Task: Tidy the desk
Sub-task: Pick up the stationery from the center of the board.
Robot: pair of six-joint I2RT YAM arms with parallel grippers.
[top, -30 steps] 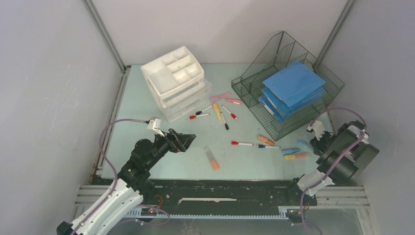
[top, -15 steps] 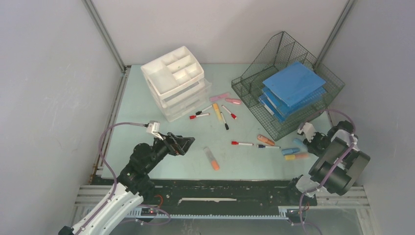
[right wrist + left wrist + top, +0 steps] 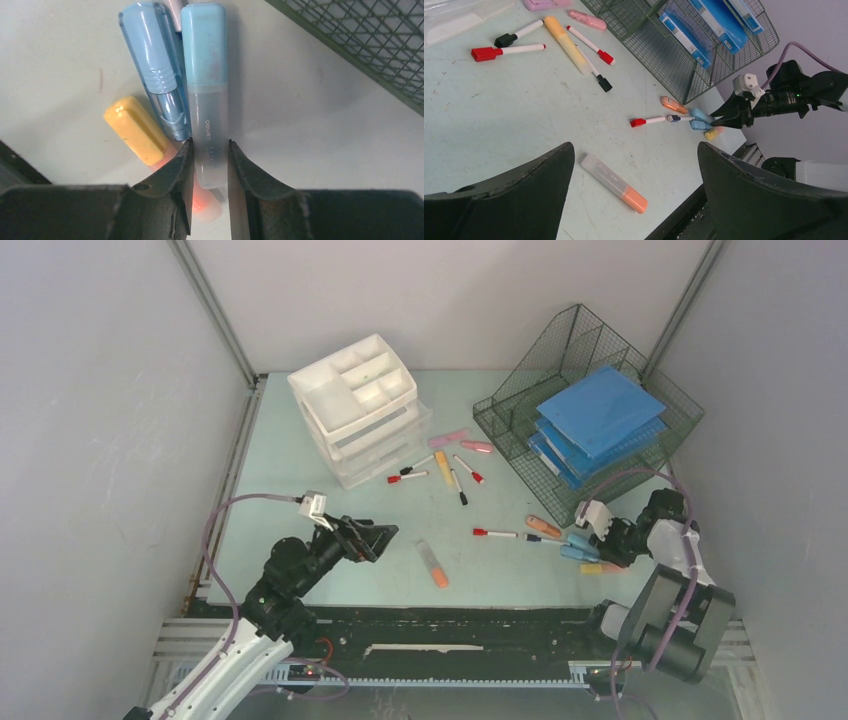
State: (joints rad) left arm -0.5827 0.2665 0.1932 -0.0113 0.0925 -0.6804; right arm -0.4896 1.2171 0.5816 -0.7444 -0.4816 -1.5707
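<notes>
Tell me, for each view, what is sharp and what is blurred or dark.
Top external: even light, soft shadows, the desk sharp. Left wrist: markers sharp, the left fingers dark and blurred. Right wrist: the light blue highlighter sharp, its print readable; the right fingers dark, in shadow.

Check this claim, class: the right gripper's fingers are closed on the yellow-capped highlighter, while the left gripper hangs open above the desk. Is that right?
Not quite. The right gripper is closed on the pale blue highlighter; the yellow-capped highlighter lies beside it, outside the gap, as the right wrist view shows. The left gripper does hang open above the desk.
</notes>
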